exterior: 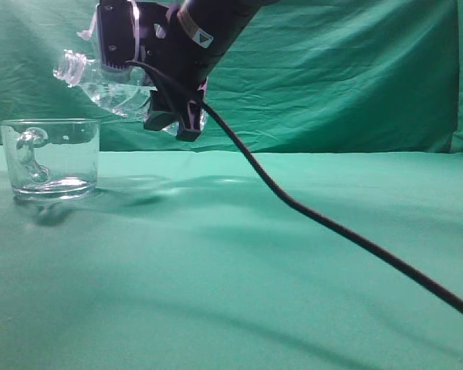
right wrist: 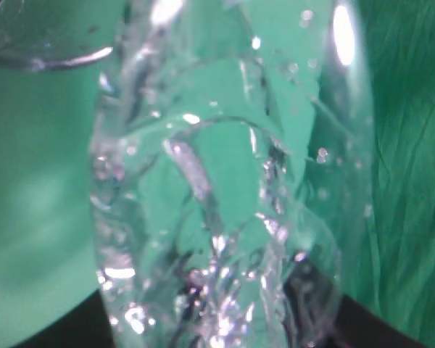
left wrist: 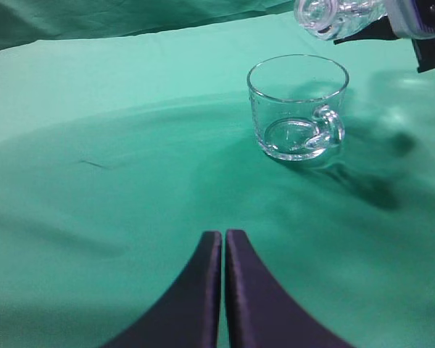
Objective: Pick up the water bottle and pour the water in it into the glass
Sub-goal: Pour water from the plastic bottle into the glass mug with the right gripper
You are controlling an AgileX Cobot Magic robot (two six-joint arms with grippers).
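Green cloth covered the counter (exterior: 293, 262) from the near edge to the draped green backdrop (exterior: 347, 69) behind it. Nearest in the exterior view, a black cable (exterior: 347, 231) ran from the lower right up across the cloth to the right arm (exterior: 216, 19), which reached in from the top and across to the left side.

In the left wrist view the left gripper (left wrist: 224, 246) hung low over bare cloth with its two dark fingers (left wrist: 196, 297) pressed together and nothing between them, well apart from the mug.

Farther on, the short, wide clear glass mug with a curved handle (exterior: 52, 158) stood upright on the counter at the left, its handle toward the exterior camera. A shallow layer of clear water (exterior: 52, 185) seemed to lie at its base, though the thick glass made that hard to judge.

Above and just right of the mug, the right gripper (exterior: 158, 85) held the small clear plastic bottle (exterior: 112, 85) by its body, clear of the counter. The bottle lay tipped nearly level, its open mouth (exterior: 68, 65) pointing left and slightly raised, over the mug's right rim. From the left wrist camera the mouth showed as a round opening just above and behind the mug. No stream was visible between the two.

From the right wrist camera the ribbed bottle wall (right wrist: 225, 188) filled the frame, beaded with droplets, with a curve of mug rim (right wrist: 51, 59) at the upper left.
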